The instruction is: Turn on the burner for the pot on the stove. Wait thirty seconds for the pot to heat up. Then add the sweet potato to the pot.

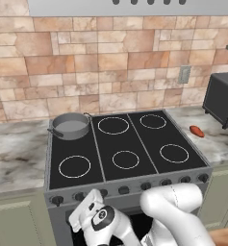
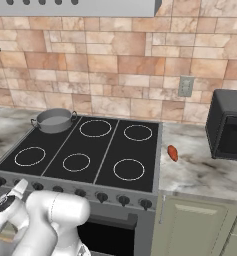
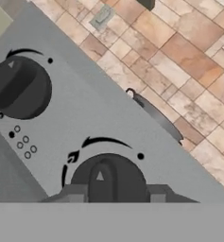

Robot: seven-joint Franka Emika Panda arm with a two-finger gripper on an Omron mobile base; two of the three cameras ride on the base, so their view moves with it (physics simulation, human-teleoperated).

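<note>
The grey pot point(image 1: 70, 126) point(image 2: 53, 120) stands on the back-left ring of the stove point(image 1: 139, 144) point(image 2: 105, 150); its rim point(image 3: 156, 116) peeks over the stove's edge in the hand view. On the counter right of the stove lies the orange-red sweet potato point(image 1: 196, 130) point(image 2: 173, 153). Low at the stove's front panel, my gripper point(image 1: 90, 196) point(image 2: 20, 188) point(image 3: 116, 194) is open around a black knob point(image 3: 108, 177) near the left end of the row, with one finger point(image 3: 75, 193) on each side of it.
A second black knob point(image 3: 21, 87) sits beside the one between my fingers. A black box-shaped appliance point(image 1: 223, 98) point(image 2: 230, 125) stands on the right counter to the right of the sweet potato. Marble counter point(image 1: 14, 153) runs left of the stove, and a range hood point(image 1: 134, 6) hangs overhead.
</note>
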